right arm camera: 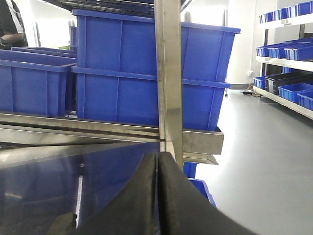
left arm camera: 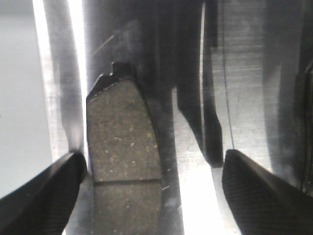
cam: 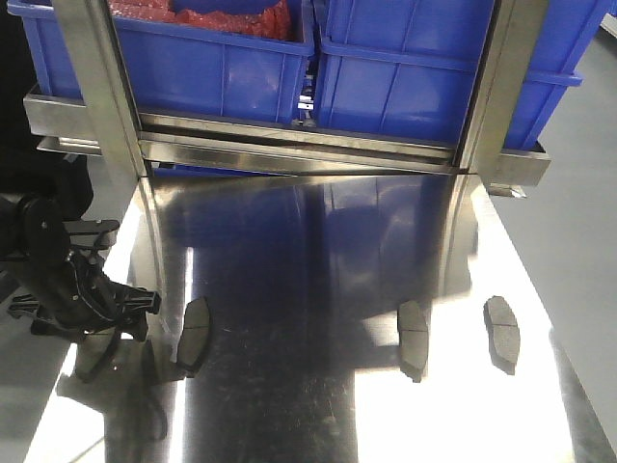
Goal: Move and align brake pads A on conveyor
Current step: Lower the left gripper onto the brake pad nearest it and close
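Note:
Three brake pads A lie on the shiny steel table (cam: pixel 318 251): one left of centre (cam: pixel 193 333), one right of centre (cam: pixel 414 335) and one further right (cam: pixel 502 329). Another grey pad (left arm camera: pixel 122 147) with a centre groove lies flat between the fingers of my left gripper (left arm camera: pixel 154 166), close to the left fingertip (left arm camera: pixel 58 186). That gripper is open and touches nothing. In the front view my left gripper (cam: pixel 101 342) hangs low over the table's left side. My right gripper (right arm camera: pixel 157 161) is shut, fingers pressed together with nothing between them. The conveyor is the shiny steel table.
Blue plastic bins (cam: pixel 222 68) sit on a steel shelf (cam: pixel 289 145) at the back, behind two steel uprights (cam: pixel 106 87). The table's right edge (cam: pixel 578 386) drops to a grey floor. More blue bins (right arm camera: pixel 288 51) stand on racks at the far right.

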